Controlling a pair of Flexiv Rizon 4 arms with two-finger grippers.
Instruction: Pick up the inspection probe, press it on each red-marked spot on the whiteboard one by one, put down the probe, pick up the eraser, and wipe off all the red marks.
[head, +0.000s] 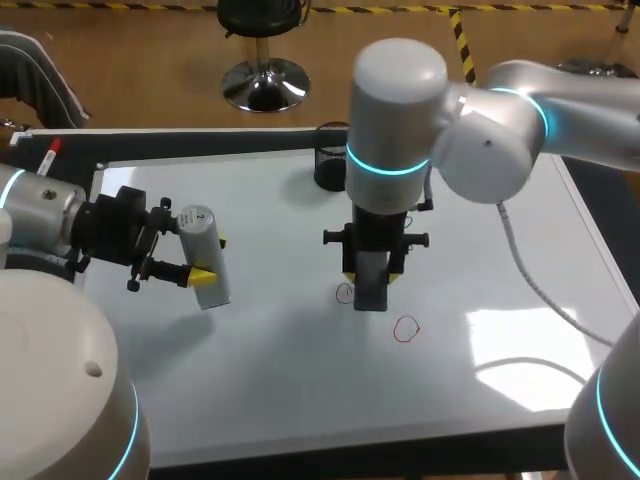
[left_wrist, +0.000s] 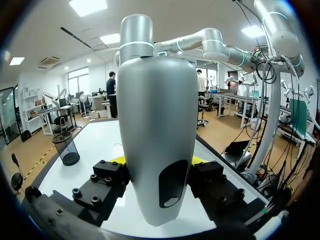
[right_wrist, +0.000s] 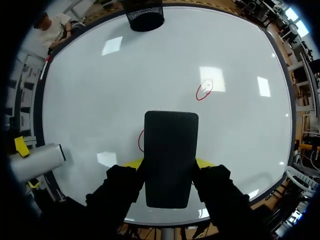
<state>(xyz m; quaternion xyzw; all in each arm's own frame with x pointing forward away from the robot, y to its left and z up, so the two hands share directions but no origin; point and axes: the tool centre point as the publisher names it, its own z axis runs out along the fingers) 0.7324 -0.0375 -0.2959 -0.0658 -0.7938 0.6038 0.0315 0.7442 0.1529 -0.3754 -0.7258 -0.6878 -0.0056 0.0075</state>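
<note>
The inspection probe (head: 200, 235), a grey-white cylinder, is clamped between the fingers of the left gripper (head: 208, 260) and held above the left part of the whiteboard (head: 280, 380), which covers the tabletop. The black eraser (right_wrist: 171, 157) is gripped from both sides by the fingers of the right gripper (head: 371, 277) near the board's middle, where a red mark (head: 344, 293) is partly hidden by it. A second red mark (head: 406, 329) is seen slightly nearer and to the right. A black mesh cup (head: 330, 158) stands at the far edge.
</note>
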